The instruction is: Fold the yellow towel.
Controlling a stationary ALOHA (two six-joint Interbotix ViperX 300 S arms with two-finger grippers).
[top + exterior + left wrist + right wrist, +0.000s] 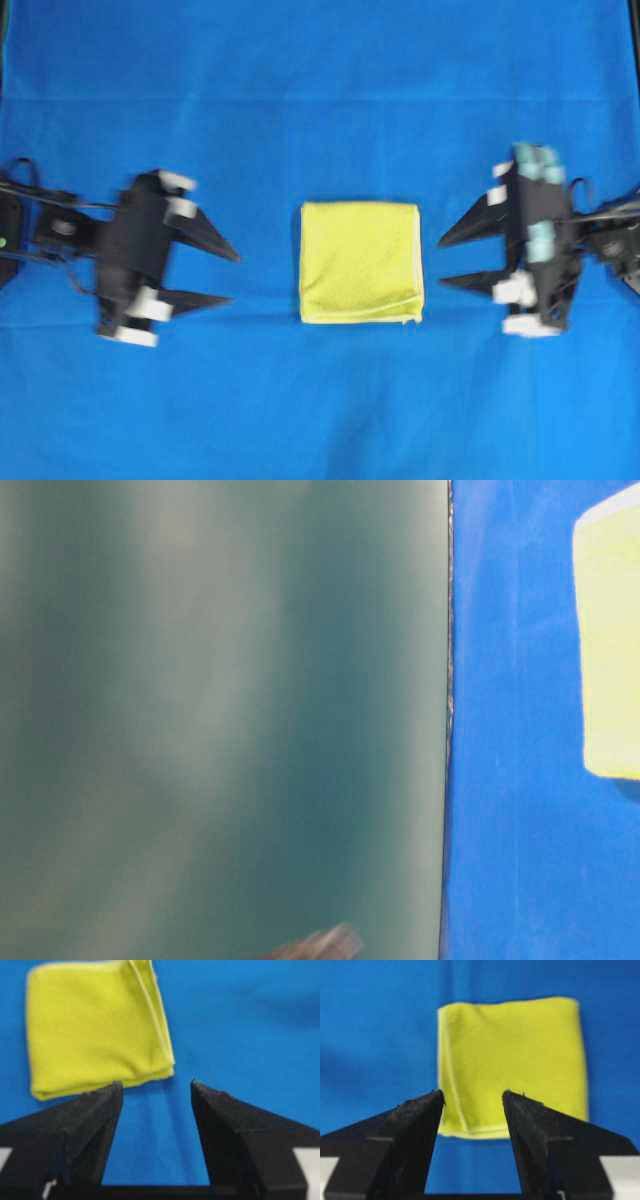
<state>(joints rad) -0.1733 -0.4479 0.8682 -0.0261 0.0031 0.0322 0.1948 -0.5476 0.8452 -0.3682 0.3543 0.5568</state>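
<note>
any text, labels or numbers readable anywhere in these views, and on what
None can be read.
yellow towel: plain weave and pale hem, no tag or print showing.
blue cloth: plain.
left gripper and right gripper: black fingers, white and teal parts, no legible marks; the overhead view is blurred.

Yellow towel (610,640) cut off at table-level view's right edge

Yellow towel (360,262) folded square, flat, centred on blue cloth (320,90).
</note>
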